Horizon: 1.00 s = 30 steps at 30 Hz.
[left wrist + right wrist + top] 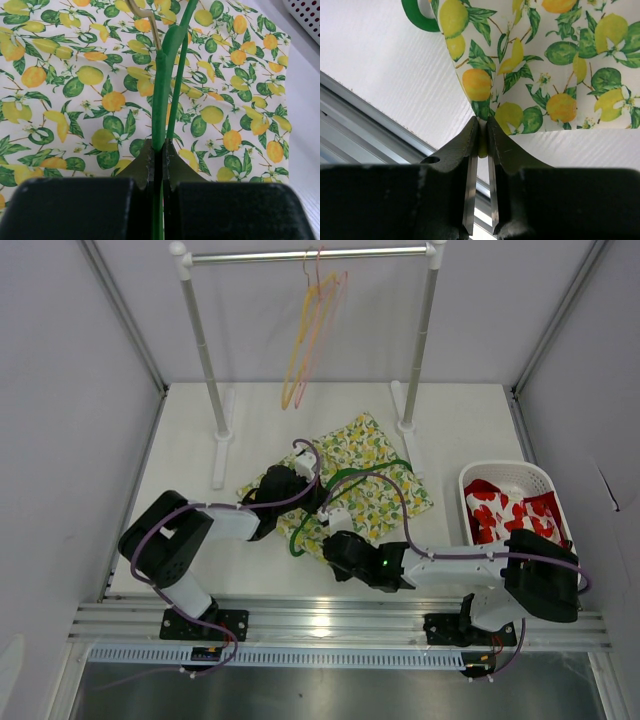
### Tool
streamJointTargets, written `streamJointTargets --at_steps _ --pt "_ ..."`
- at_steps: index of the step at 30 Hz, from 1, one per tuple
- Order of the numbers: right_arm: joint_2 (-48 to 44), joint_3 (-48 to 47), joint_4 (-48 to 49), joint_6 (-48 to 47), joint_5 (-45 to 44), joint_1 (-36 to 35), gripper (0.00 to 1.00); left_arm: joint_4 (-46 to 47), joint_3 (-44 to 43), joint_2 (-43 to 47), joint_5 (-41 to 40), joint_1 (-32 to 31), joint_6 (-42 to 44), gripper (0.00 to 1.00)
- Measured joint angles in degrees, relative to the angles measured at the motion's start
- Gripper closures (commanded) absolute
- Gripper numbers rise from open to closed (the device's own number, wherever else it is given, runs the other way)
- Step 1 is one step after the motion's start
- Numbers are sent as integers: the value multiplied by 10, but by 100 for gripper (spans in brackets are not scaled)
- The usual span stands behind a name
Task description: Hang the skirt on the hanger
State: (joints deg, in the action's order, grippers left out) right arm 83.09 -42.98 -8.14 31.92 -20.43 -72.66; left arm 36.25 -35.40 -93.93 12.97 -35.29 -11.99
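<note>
Lemon-print skirt (362, 445) lies on the counter (470, 420) with the green hanger (160, 95) resting on it, the left claw (161, 147) clamped on the hanger and the right claw (482, 134) pinching the skirt's near corner, so the hanging looks barely begun.

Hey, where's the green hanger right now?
In the top view, the green hanger is mid-table over the lemon-print skirt, between the two arms, with the left tool shut on it.
</note>
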Motion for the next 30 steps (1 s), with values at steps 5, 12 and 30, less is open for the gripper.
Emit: streamJointTargets --at_steps 5,12,30 --pt "-19 20 -18 12 2 -4 84 -5 0 0 -14 0 -2 100" --pt "-39 25 -43 22 3 -20 84 -13 0 0 -25 6 -11 100" --pt "-26 3 -86 18 15 -12 18 -12 17 21 -57 8 -25 100"
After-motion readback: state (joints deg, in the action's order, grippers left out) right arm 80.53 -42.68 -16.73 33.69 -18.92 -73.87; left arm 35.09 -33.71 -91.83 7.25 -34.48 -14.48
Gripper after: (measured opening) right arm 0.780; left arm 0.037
